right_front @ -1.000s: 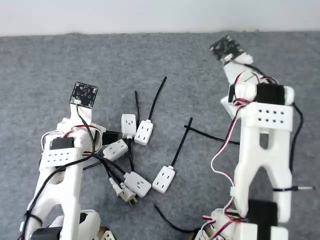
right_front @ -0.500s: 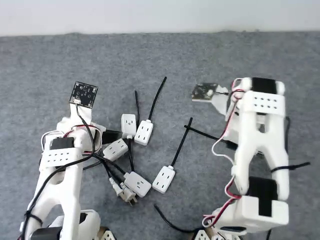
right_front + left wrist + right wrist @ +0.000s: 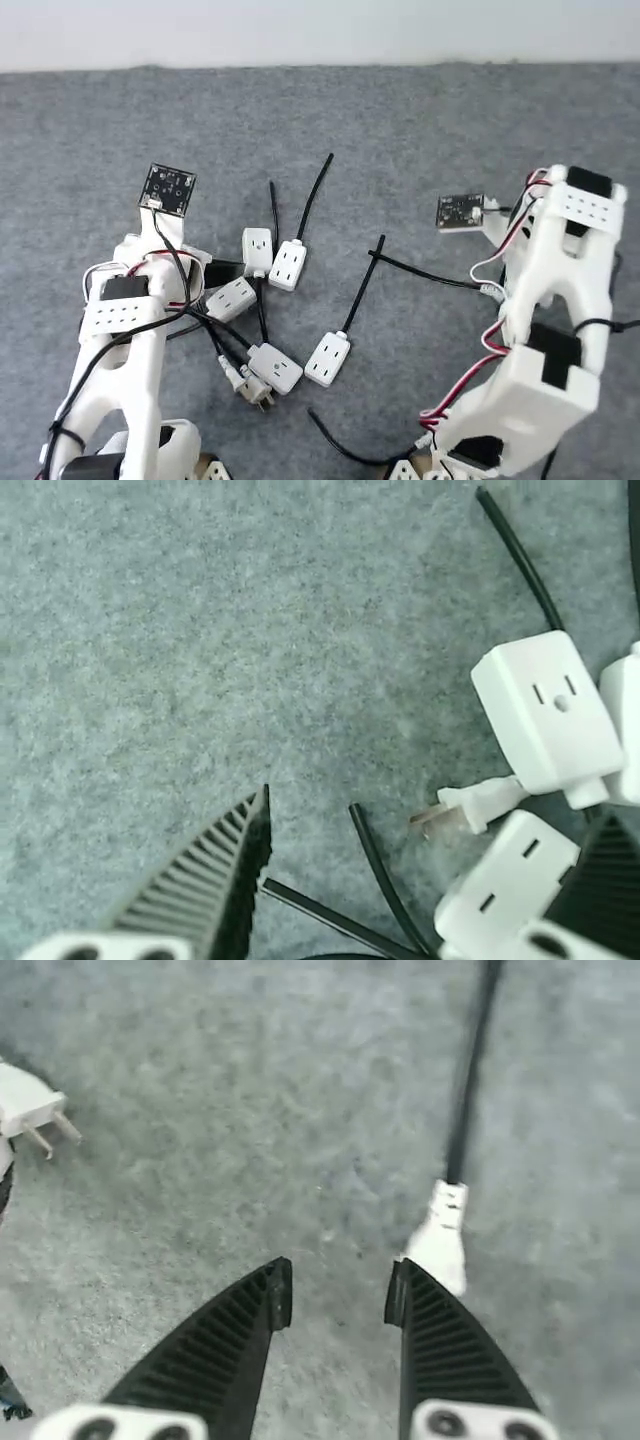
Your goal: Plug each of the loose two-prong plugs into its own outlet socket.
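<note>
While left arm [image 3: 130, 320] stays, right arm [image 3: 550, 300] retracted, fingers [image 3: 245, 1335] (parted) beside plug [image 3: 440, 1245]

left gripper [image 3: 430, 815] points downward and gapes wide, while right gripper [image 3: 338, 1278] points downward, parted narrowly.

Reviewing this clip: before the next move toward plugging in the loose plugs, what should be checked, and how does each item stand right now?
1. Right claw open: ok.
2. Corded white plug centred between its fingers: not ok, it lies just past one fingertip, off the gap.
3. Which way that plug's prongs face: cannot tell.
4. Left claw open and empty: ok.
5. A free socket facing up: ok, the white outlet block shows empty slots.
6. Second loose plug unplugged with prongs bare: ok, it lies on the carpet beside the outlet blocks.
</note>
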You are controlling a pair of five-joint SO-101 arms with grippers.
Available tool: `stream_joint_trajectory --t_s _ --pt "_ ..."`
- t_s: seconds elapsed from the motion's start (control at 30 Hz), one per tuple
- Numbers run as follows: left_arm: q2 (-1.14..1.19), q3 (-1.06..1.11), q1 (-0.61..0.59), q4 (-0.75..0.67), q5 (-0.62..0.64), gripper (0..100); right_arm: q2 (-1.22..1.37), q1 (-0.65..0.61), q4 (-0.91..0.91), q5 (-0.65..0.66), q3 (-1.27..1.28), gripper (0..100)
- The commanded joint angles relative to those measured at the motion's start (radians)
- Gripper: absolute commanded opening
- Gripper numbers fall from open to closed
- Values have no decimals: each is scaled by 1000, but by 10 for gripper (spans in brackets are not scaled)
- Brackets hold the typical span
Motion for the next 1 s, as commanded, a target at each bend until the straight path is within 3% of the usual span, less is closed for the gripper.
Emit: stream_joint_trajectory --t_s 0.0,0.37,0.67,0.97 --pt "-34 4 6 -28 -9 445 31 15 16 58 -51 151" --pt "-34 7 6 -38 -9 445 159 18 1 84 -51 151" --pt "-34 10 6 -51 -9 445 225 61 -128 81 -78 151" --pt "-34 10 6 -54 -11 445 219 70 -5 29 -292 151"
